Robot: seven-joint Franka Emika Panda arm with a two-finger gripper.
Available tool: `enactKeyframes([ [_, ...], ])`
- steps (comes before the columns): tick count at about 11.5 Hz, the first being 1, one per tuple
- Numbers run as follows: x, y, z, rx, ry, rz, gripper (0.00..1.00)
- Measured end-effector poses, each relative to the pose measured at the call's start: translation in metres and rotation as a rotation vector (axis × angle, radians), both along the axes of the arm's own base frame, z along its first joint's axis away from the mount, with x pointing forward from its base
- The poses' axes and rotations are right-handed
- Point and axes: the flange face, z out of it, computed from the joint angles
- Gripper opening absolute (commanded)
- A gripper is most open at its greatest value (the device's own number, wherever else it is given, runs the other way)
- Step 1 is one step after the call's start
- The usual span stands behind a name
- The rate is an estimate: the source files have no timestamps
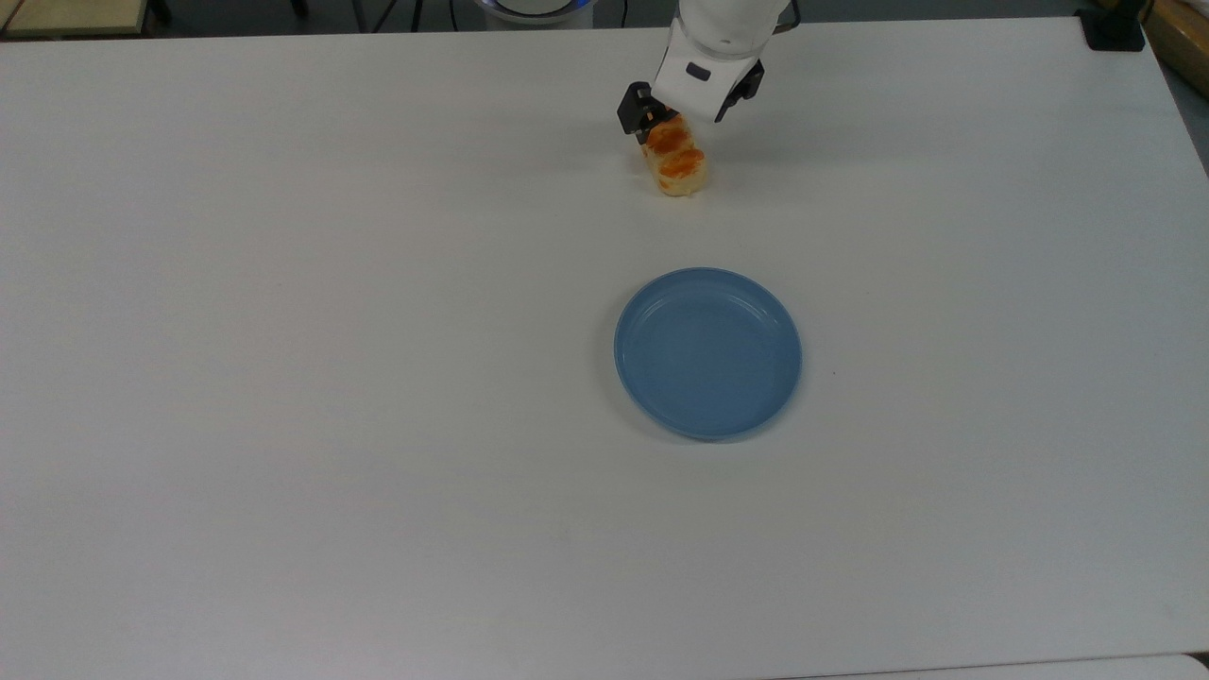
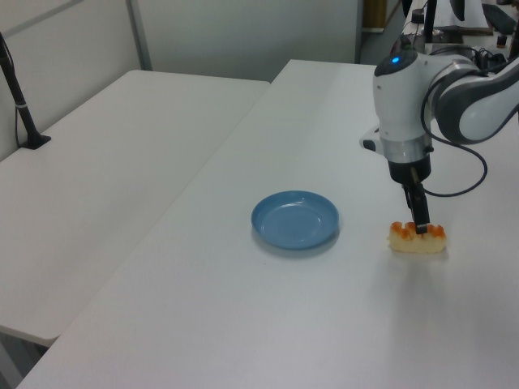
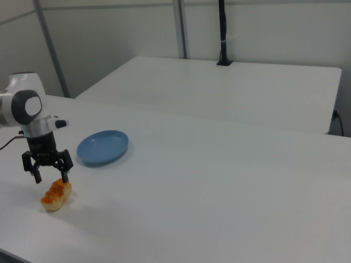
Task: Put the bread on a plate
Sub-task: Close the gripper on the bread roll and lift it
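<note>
One bread (image 1: 678, 162) lies on the white bench (image 1: 331, 378), well apart from the blue plate (image 1: 707, 352), with the tool (image 3: 50, 177) spread open astride its end, gripping nothing.

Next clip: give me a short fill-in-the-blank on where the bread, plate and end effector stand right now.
1. The bread lies on the ____, not on the plate.
2. The plate holds ____.
3. The end effector is open, one finger on either side of the ____.
4. In the left view the bread lies to the ____ of the plate.

Missing words: table; nothing; bread; right
</note>
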Motion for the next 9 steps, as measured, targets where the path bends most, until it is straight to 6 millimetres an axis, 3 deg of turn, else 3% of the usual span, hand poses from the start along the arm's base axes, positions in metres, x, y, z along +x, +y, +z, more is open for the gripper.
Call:
enactKeyframes([
  [5, -0.012, 0.003, -0.034, -0.007, 0.021, 0.017, 1.00],
  [6, -0.012, 0.003, -0.040, -0.011, 0.031, 0.017, 0.90],
  [7, -0.012, 0.003, -0.044, -0.014, 0.037, 0.017, 0.74],
  [8, -0.011, 0.004, -0.047, -0.014, 0.035, 0.012, 0.49],
  [9, -0.009, 0.005, -0.052, -0.011, 0.025, 0.002, 0.37],
])
